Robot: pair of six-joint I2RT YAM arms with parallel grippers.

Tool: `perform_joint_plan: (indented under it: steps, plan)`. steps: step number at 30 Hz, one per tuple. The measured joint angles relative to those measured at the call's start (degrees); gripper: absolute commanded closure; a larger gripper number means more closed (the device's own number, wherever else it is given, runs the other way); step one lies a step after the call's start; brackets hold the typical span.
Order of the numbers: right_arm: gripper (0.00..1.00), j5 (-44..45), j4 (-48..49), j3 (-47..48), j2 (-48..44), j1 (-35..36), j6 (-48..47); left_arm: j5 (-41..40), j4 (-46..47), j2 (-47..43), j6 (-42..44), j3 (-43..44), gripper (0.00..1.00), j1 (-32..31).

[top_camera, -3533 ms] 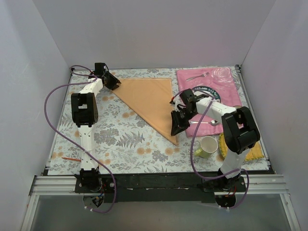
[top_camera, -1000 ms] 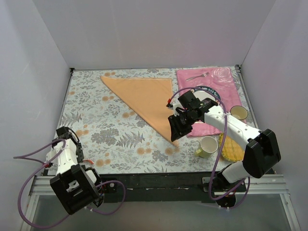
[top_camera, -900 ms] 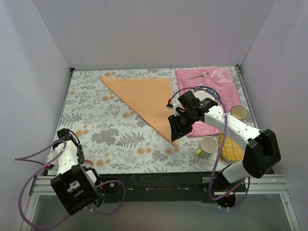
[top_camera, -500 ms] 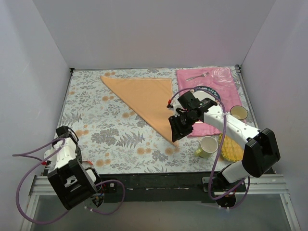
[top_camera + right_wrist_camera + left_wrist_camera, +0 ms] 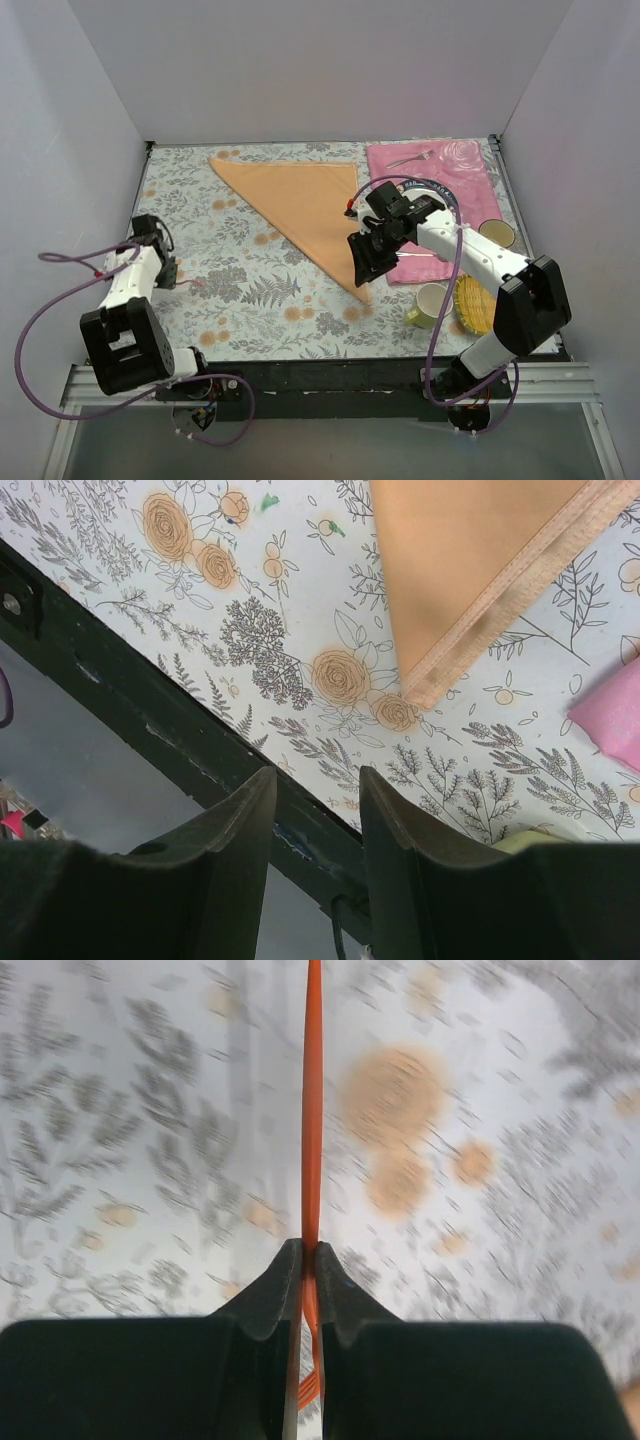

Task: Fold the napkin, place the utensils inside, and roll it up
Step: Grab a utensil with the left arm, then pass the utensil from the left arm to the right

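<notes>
napkin [image 5: 305, 200]: folded triangle mid-table, long edge running to a near tip | right gripper [image 5: 313, 780]: open, empty, near that tip, the closer arm | left gripper [image 5: 307, 1248]: squeezing a thin orange stick [image 5: 313, 1110], well apart

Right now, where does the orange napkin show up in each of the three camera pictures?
Top view: the napkin, folded to a triangle, lies on the far middle of the table, one tip pointing toward the near edge.
Left wrist view: not in it; the thin orange stick there is something else.
Right wrist view: upper right, the napkin's hemmed tip pointing down.
Shared landmark: the flowered tablecloth, seen in all three.
</notes>
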Motion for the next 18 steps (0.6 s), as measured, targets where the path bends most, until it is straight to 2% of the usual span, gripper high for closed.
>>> perform_joint_plan:
  steps: [5,10,13,16,18]
  plan:
    - [0.46,0.07,-0.07,0.74,1.14,-0.37,-0.17,1.97,-1.57,7.21,2.91,13.77,1.0,-14.6]
    - [0.35,-2.4,0.44,3.8,2.56,-2.36,0.09,9.27,0.5,19.89,18.73,30.62,1.0,-32.3]
    - [0.28,-7.96,2.56,4.13,2.62,-6.69,2.08,12.68,2.91,21.14,28.59,32.46,1.0,-42.18]
    - [0.23,-13.92,5.84,4.02,2.62,-12.57,5.44,17.73,5.7,18.03,36.76,30.47,1.0,-51.52]
    - [0.21,-17.09,8.39,4.02,2.91,-15.26,8.07,20.59,6.95,15.67,39.91,29.14,1.0,-54.77]
